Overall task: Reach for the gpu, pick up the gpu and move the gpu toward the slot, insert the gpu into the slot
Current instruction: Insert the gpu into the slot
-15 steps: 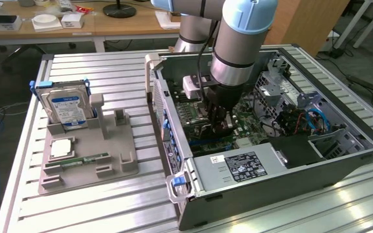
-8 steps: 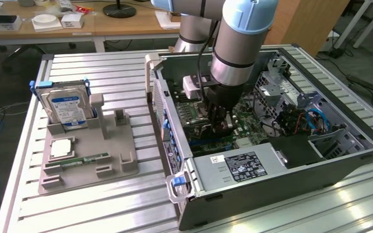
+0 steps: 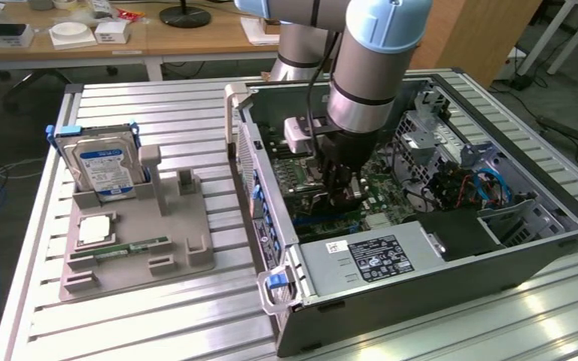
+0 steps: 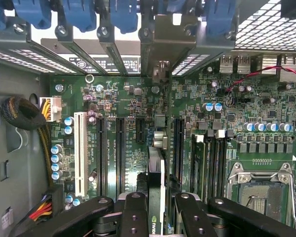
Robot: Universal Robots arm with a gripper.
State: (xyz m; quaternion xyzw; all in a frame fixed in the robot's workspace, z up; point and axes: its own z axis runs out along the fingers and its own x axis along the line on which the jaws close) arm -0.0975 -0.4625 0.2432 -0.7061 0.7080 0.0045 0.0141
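GPU (image 4: 157,197) is held edge-down between the gripper (image 4: 157,210) fingers, clamped on its top edge so the connector edge hangs free over the motherboard (image 4: 133,98) slots. Arm is deep inside the open PC case (image 3: 530,248); the bracket end points at 12 o'clock toward the rear slot covers (image 4: 113,49) in the wrist view. Hard drive (image 3: 103,169) sits on the grey tray (image 3: 129,263) at the case's 9 o'clock in the exterior view.

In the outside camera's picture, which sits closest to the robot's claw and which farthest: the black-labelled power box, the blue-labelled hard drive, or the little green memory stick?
From the end effector, inside the case:
1. Power supply, in the case's near corner.
2. Memory stick, lying on the grey holder, toward the exterior view's left.
3. Hard drive, upright in that holder, farther left.
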